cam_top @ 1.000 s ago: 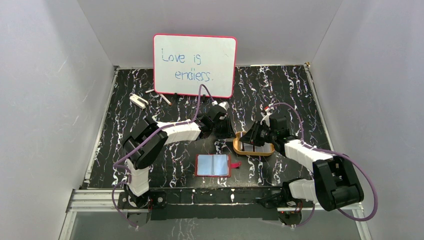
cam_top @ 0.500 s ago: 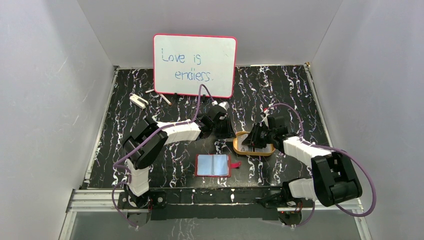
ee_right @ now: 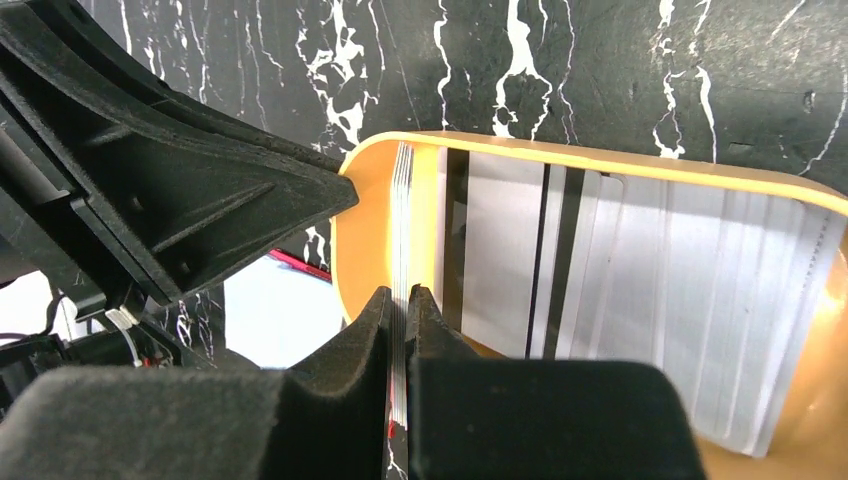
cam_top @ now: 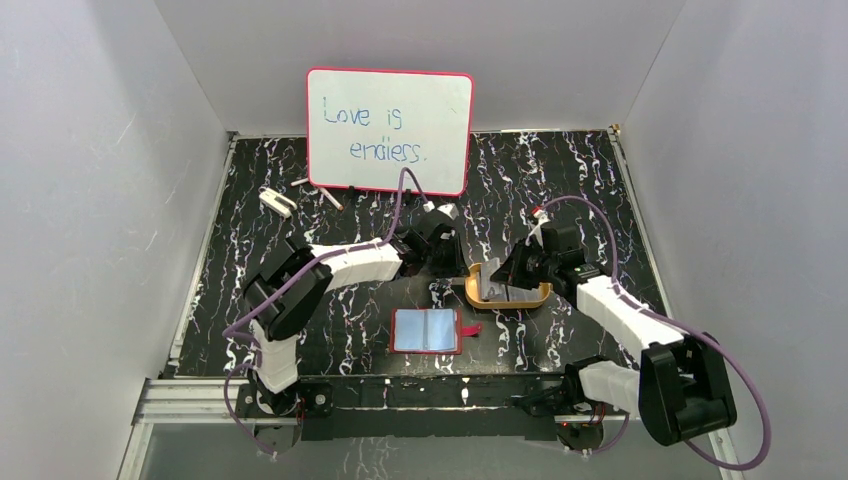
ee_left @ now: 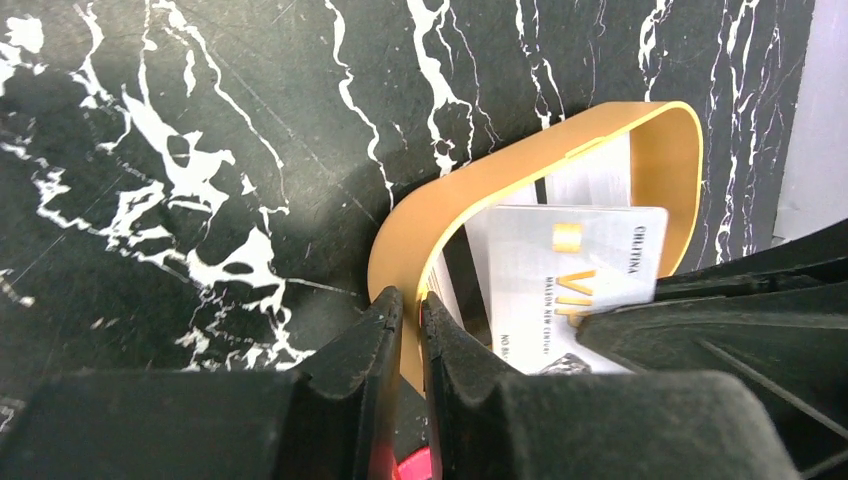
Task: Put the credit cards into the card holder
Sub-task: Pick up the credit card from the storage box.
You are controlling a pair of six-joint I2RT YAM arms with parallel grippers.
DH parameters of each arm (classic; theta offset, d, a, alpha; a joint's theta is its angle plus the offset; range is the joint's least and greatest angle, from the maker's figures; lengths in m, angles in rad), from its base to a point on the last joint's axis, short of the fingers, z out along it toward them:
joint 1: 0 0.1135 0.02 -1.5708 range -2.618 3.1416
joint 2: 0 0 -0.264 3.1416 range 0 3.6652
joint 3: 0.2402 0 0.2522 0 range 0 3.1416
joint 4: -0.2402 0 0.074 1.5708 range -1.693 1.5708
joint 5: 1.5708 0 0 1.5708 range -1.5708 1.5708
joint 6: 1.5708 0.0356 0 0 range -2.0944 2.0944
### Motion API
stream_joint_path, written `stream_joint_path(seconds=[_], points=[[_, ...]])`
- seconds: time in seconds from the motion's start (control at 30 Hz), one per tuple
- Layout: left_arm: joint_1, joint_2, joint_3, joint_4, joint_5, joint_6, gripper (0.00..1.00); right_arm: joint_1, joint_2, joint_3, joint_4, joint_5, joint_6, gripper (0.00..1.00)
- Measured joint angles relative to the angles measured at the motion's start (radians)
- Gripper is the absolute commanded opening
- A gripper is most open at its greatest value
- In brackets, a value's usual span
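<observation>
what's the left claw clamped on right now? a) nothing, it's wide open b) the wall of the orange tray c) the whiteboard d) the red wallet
b: in the left wrist view the left claw has its fingers closed on either side of the orange tray wall.

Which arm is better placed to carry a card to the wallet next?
The right arm: its jaws are shut on a card standing in the tray. The left arm has its jaws clamped on the tray rim. The wallet lies open.
</observation>
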Motion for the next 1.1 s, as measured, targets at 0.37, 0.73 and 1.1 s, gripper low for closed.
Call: stream_joint_path(seconds=[0.37,0.73,1.1], points=[[0.002,-0.299,-0.094,-0.013,-0.122,-0.019,0.61,0.0,-0.204,0.001,-0.044,0.012,0.02,0.0],[0.143,-0.403,-0.391,0.456,0.262,-0.238,0.7,-0.022,-0.383,-0.061,0.171,-0.183,0.148,0.0],[0.171,-0.312,-0.444,0.905,0.54,-0.413,0.68,-0.064,-0.388,-0.186,0.431,-0.327,0.349,0.0]])
